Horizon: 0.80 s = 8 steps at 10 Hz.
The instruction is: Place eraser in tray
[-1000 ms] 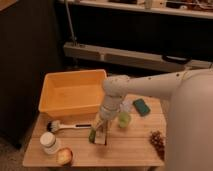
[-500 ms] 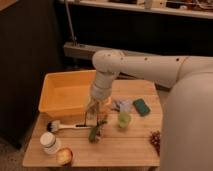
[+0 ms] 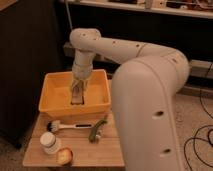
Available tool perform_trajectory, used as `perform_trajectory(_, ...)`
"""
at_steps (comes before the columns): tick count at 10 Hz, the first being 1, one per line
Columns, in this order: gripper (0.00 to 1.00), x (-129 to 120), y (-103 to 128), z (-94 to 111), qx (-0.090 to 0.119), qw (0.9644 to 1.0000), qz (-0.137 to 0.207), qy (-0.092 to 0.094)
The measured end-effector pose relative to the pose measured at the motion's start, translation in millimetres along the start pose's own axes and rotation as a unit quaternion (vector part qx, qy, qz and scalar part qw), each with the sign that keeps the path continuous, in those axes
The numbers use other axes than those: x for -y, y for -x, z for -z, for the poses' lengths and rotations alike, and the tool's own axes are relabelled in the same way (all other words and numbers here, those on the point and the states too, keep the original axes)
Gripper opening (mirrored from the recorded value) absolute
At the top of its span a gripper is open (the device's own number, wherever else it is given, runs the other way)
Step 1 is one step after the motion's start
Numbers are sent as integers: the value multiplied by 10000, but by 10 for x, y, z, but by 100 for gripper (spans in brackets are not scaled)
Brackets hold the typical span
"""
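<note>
The yellow-orange tray sits at the back of a small wooden table. My gripper hangs down over the middle of the tray, well above its floor. It is shut on the eraser, a small tan block with a dark edge that shows between the fingertips. My white arm reaches in from the right.
In front of the tray on the wooden table lie a white-handled brush with black bristles and a curved green item. A white jar and a small round fruit-like object stand near the front left. My white body fills the right side.
My arm has swung from the table's middle up and to the back left. The gripper, still shut on the eraser, now hangs over the tray.
</note>
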<state>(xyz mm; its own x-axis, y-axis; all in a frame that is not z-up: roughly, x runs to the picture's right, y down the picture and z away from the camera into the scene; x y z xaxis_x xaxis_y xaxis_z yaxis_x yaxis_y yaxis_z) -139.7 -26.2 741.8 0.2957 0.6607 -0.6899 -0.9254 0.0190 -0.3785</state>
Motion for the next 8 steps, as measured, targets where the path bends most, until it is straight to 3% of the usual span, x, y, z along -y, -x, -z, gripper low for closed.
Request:
perform_trajectory(2,14,78,310,-34,122,9989,-12,452)
perform_trajectory(3,14,176,411,-143,189,9980,-50,599)
perform_trajectory(6,14,260,568,-500,229,9967,-26,777)
perform_trajectory(8,17,286,615,-621,210,9961,10,858)
